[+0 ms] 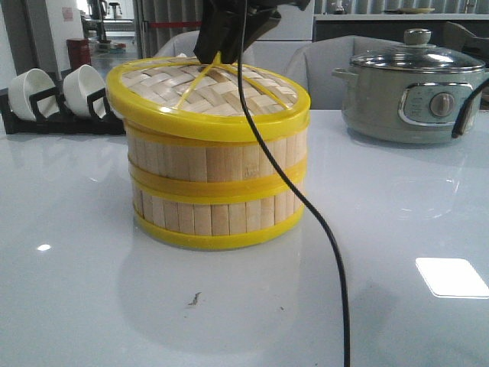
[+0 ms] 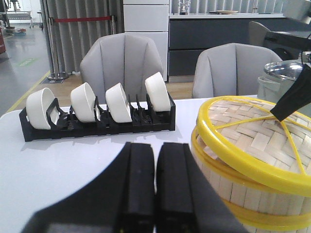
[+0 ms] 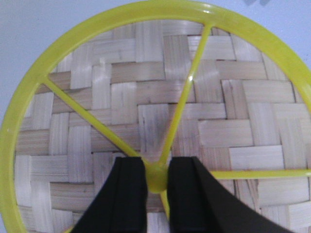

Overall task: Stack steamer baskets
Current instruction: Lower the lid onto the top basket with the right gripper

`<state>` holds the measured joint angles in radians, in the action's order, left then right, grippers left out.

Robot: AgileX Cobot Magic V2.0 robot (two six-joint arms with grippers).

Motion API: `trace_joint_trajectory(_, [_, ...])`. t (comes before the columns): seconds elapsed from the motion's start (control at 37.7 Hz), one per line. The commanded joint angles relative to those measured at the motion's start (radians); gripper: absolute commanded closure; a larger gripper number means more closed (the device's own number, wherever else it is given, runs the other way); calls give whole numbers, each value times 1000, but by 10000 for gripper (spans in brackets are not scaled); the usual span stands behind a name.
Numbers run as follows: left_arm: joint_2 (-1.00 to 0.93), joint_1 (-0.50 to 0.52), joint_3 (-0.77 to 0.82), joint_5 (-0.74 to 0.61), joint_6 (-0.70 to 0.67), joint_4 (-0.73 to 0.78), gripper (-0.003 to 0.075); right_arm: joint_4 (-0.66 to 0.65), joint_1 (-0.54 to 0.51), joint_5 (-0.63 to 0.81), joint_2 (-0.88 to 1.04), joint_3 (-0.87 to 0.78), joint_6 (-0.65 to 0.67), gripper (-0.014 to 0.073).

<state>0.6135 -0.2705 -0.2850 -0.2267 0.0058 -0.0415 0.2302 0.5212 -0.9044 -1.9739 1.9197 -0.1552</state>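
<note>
The white tabletop carries everything here and is glossy enough to mirror what stands on it. Near its middle, the two steamer baskets are stacked one on top of the other, their yellow bands meeting halfway up the stack and the pale slats upright all round. A flat woven lid with a yellow rim and yellow spokes sits on the upper basket.

Behind and to the right, well apart from the stack, stands a grey-green electric pot with a glass lid. Behind and to the left, a black rack holds four white bowls tilted on edge in a row. Two grey chairs stand beyond the far edge of the tabletop.

The right end effector comes down onto the lid from above; in the right wrist view its two black fingers are clamped on the small yellow hub where the spokes meet. A black cable hangs from that arm across the front of the stack, down to the bottom of the front view.

The left end effector hovers beside the stack, on the side of the rack, with its fingers pressed together and nothing between them.
</note>
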Motion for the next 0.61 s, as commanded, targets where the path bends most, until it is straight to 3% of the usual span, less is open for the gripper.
trace_joint_trajectory(0.0, [6, 1, -29, -93, 3, -1, 624, 8, -3, 80, 63, 39, -3, 537])
trace_joint_trajectory(0.58, [6, 1, -29, -93, 3, -1, 624, 4, -28, 139, 62, 39, -3, 537])
